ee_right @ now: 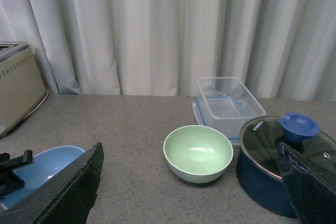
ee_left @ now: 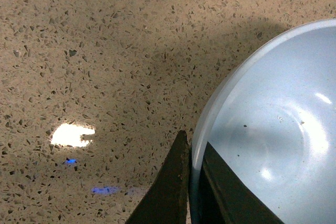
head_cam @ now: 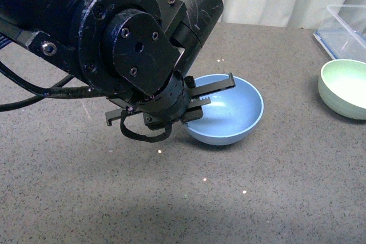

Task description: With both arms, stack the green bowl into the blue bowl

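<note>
- Left fingers (ee_left: 168,192) are pinched on the blue bowl (head_cam: 229,110), one inside the rim and one outside, with the wall between them.
- My read: the blue bowl is being steadied as the receiver. The pinch wants to stay firm and low so the bowl sits flat on the table (head_cam: 68,187). It looks a touch tipped.
- Right fingers (ee_right: 73,192) are spread wide and hold nothing. The green bowl (ee_right: 198,153) stands ahead of them, apart, and well away from the left fingers.
- Next call, I'd say: take the green bowl by its rim and leave room for the left fingers at the blue rim.
- Both bowls are empty, bar a few dark specks in the blue.
- Beyond the green bowl, the clear box (ee_right: 229,100) looks empty.
- Beside it, the pot (ee_right: 257,182) wears a glass lid (ee_right: 273,145). I can't tell what is in it.
</note>
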